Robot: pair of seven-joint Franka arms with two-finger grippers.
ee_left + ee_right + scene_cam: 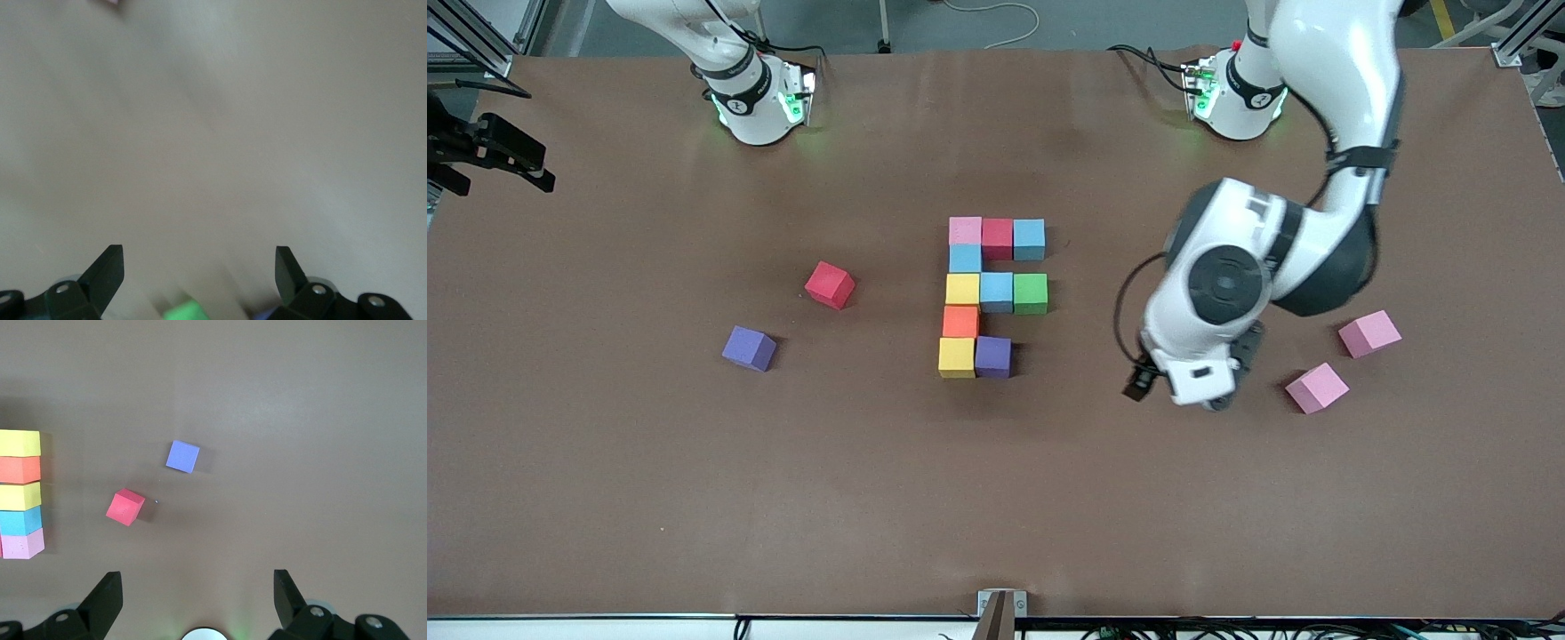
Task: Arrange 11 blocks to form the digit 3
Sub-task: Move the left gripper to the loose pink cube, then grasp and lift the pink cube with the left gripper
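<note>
The digit 3 (993,292) lies mid-table as touching blocks: pink, red and light blue in one bar, a light blue joiner, yellow, light blue and green (183,312), an orange joiner, then yellow and purple. Loose blocks: red (830,284) (125,507) and purple (749,348) (182,456) toward the right arm's end, two pink (1369,334) (1316,388) toward the left arm's end. My left gripper (1199,380) (200,257) hangs open and empty over bare table between the figure and the pink blocks. My right gripper (199,580) is open and empty, high over the table, at the edge of the front view.
Both arm bases (756,98) (1236,98) stand along the table edge farthest from the front camera. My right gripper (489,151) juts in at the right arm's end. A metal bracket (1000,612) sits at the edge nearest the front camera.
</note>
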